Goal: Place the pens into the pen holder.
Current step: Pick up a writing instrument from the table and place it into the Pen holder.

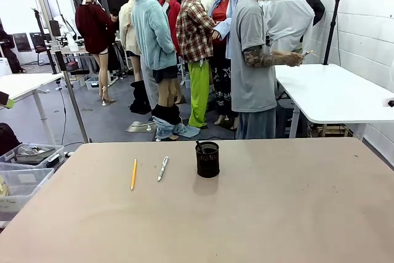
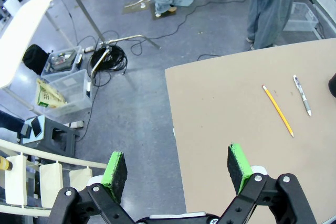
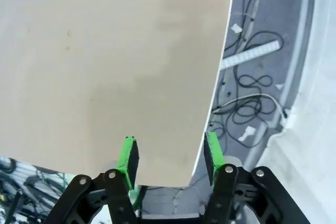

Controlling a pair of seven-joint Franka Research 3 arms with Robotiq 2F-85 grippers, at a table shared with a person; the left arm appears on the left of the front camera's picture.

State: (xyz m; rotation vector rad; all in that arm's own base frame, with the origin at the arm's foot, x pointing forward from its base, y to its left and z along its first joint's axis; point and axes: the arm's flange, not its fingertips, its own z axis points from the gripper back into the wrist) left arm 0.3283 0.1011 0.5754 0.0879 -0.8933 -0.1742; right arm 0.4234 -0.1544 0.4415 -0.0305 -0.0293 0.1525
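standing near the middle of the beige desk (image 1: 289, 207) in the front view is the small black cylindrical mesh pen holder (image 1: 207, 159), upright, with a thin dark stick (image 1: 199, 146) leaning out over its rim on the left. just left of the pen holder lies the short silver-white pen with a dark tip (image 1: 162, 168), flat on the desk and apart from the cup. farther left of the pen holder, beside that pen and not touching it, lies the long yellow-orange pencil (image 1: 133, 173). beyond the pen holder, past the desk's far edge, a person in a grey t-shirt (image 1: 253, 60) stands side-on with the hands raised at chest height; what they hold is too small to tell.

in the left wrist view the left end effector (image 2: 178, 169) hangs over the desk's corner and the grey floor (image 2: 136, 114), its green-padded fingers (image 2: 239, 162) spread wide apart with nothing between them. the pencil and the pen lie up and to the right, and a sliver of the pen holder (image 2: 333, 85) shows at the right edge, just past the pen. clear plastic bins (image 2: 65, 85) and coiled black cables (image 2: 107, 59) sit on the floor.

in the right wrist view the right end effector (image 3: 169, 158) sits above the desk's edge, fingers partly apart, gripping nothing. loose cables (image 3: 252, 93) lie on the floor beside the desk.
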